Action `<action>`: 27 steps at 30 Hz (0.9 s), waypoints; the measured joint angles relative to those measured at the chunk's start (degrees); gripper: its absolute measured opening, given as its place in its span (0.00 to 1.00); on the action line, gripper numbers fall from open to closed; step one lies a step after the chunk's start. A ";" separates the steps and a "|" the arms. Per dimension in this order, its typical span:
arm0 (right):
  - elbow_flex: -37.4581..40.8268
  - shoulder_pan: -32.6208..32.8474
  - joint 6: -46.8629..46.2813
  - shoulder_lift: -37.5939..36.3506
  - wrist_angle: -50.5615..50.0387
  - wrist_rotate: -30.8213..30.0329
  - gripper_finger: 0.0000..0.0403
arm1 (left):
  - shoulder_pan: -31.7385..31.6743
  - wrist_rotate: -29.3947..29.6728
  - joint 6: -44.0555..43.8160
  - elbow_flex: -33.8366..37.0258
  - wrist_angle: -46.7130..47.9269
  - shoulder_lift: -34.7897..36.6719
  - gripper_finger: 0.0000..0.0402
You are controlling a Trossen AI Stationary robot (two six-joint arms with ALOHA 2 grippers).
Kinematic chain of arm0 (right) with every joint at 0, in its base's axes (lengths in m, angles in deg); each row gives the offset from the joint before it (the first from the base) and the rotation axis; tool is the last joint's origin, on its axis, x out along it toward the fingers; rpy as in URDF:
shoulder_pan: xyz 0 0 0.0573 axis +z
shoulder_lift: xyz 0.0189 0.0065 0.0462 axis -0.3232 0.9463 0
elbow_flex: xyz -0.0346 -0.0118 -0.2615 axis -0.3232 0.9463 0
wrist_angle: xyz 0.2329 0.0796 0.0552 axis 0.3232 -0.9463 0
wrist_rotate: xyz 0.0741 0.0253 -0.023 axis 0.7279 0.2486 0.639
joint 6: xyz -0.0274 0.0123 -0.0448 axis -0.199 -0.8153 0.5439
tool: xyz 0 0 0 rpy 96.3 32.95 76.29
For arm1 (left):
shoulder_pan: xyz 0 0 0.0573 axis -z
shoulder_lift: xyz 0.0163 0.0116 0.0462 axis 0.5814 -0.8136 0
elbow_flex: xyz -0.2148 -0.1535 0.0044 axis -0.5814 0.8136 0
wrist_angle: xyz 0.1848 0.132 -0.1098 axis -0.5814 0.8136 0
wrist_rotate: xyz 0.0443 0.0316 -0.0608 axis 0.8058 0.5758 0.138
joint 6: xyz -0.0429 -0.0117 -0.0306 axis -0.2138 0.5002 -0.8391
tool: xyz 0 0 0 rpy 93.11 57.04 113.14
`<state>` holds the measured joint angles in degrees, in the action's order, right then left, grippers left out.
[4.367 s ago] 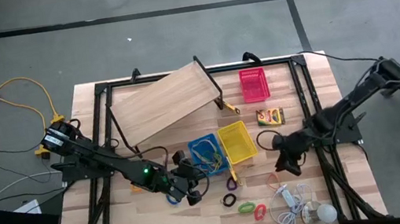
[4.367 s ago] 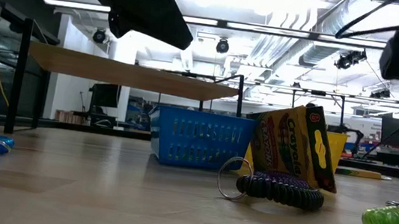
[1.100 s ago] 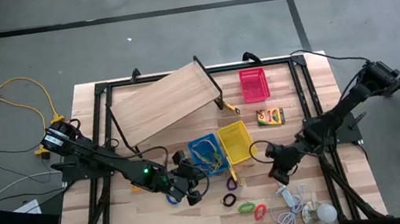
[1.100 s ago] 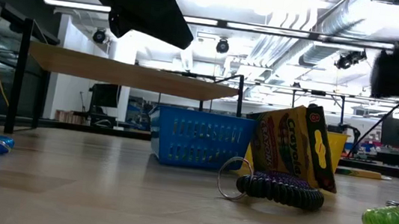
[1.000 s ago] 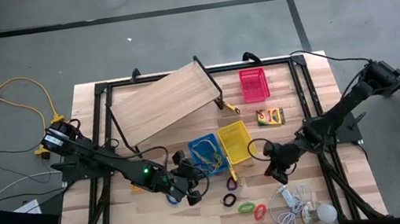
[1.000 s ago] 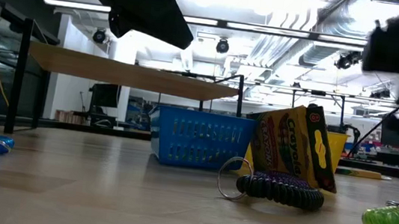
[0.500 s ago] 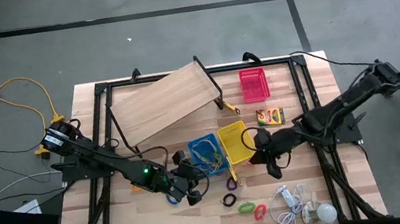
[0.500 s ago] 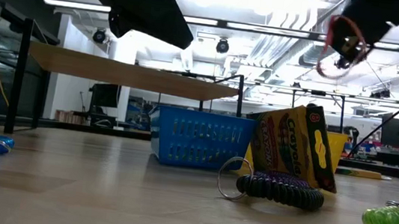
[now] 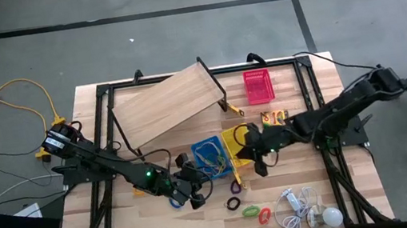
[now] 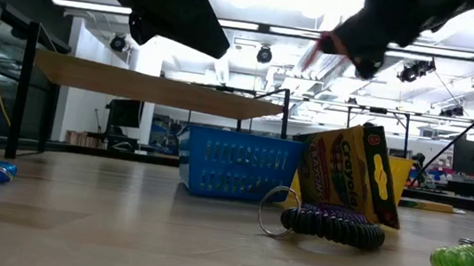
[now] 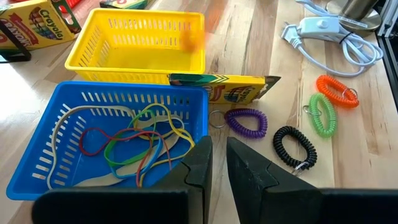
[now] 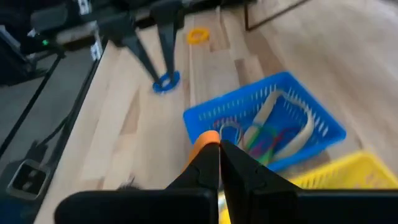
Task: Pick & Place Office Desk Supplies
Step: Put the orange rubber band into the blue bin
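The light wood desk (image 9: 107,225) stands on grey concrete floor. The right claw (image 12: 214,144), pinching a thin orange loop (image 12: 207,137), hangs over the yellow basket (image 9: 239,144), whose long axis runs roughly away from the desk's front edge. The left claw (image 11: 216,152), fingers slightly apart and empty, sits beside the blue basket (image 11: 43,143).

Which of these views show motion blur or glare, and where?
Low view: the right gripper smears overhead, bright ceiling lights behind it. Right wrist view: soft throughout, blue basket blurred. Left wrist view: sharp, apart from an orange smear over the yellow basket. High view: evenly lit, crisp.

Probably lab, exposed ceiling ducts (image 10: 353,52)
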<state>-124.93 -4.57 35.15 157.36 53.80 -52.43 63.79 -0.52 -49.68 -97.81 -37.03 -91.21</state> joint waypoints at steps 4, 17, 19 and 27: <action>0.00 -2.40 2.34 3.92 4.55 0.03 0.01 | -0.01 0.00 0.00 0.00 0.00 0.00 0.11; 0.00 -4.73 4.54 15.74 19.31 -0.08 0.01 | -0.01 0.00 0.00 0.00 0.00 0.00 0.11; 0.00 -4.73 4.56 16.90 19.92 -0.12 0.01 | 0.01 0.00 0.00 0.00 0.00 0.00 0.11; 0.00 -4.73 4.56 18.86 20.83 -0.15 0.01 | 0.01 0.00 0.00 0.02 -0.04 0.00 0.11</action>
<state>-124.93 -9.30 39.71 176.22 74.63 -52.58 63.80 -0.52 -49.68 -97.79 -37.07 -91.21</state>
